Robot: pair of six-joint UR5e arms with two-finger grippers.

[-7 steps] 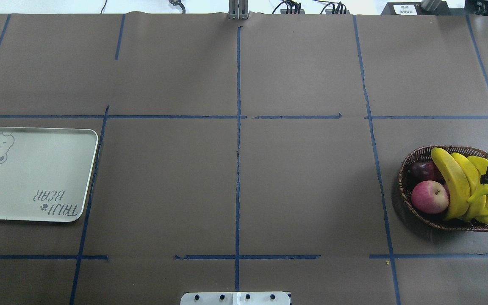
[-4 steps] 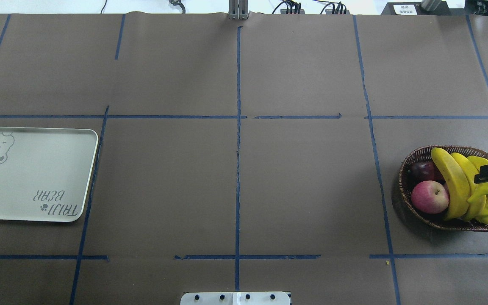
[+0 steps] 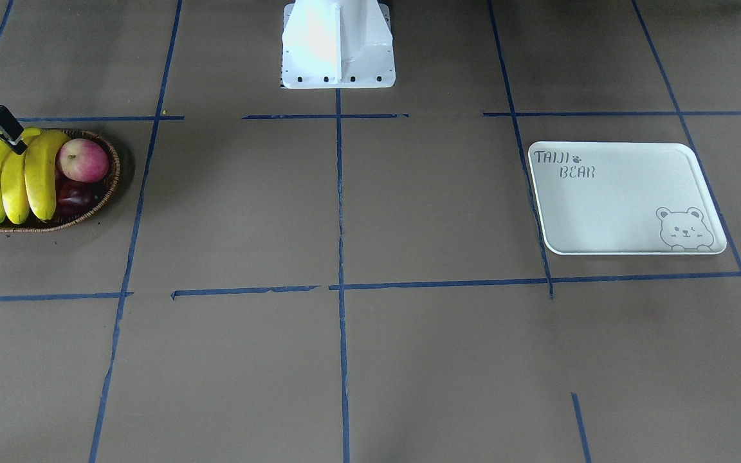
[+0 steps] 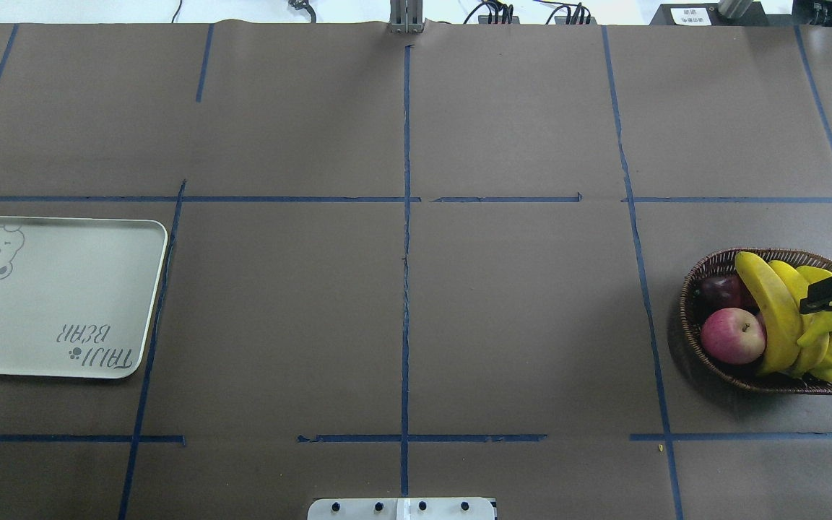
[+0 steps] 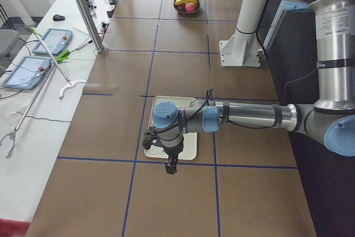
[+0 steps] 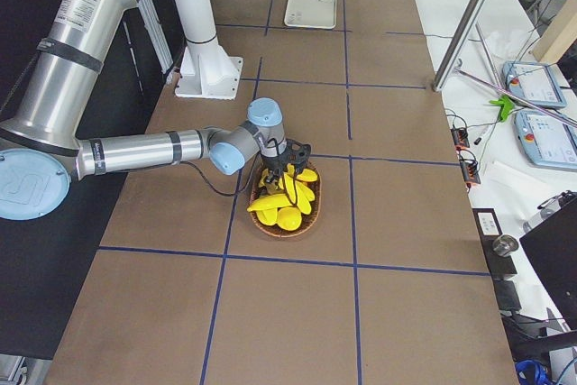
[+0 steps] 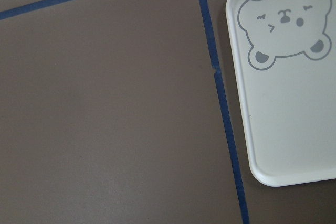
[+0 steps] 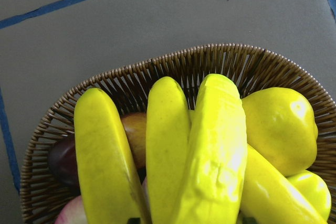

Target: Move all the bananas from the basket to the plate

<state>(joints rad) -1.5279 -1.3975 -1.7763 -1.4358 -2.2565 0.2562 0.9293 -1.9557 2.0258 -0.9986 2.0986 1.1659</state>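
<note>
In the overhead view we see the basket (image 4: 689, 325) at 3 o'clock on the desk (image 4: 517, 325). The plate (image 4: 62, 289) is well apart from it, at 9 o'clock. Blue tape lines (image 4: 405, 289) divide the brown desk into fields.

All the bananas (image 4: 773, 314) lie close together in the basket and fill its side from 12 to 5 o'clock. The end of one banana reaches over the rim at about 4 o'clock. A red apple (image 4: 732, 336) lies beside them at 8 o'clock in the basket, and a dark red fruit (image 4: 721, 290) at 10 o'clock. The right wrist view also shows a rounded yellow fruit (image 8: 281, 127) beside the bananas.

The right arm (image 6: 144, 152) comes in from 3 o'clock. The right jaws are low over the bananas, at the 3 o'clock side of the basket. They are well open, and do not yet have hold of a banana.

The left arm (image 5: 249, 117) reaches to the plate, and the left jaws hang at its end. Only the side view shows them, so we cannot tell how far they are open. The left wrist view shows the bear drawing (image 7: 283, 30) on the plate at 2 o'clock, and desk beside it.
</note>
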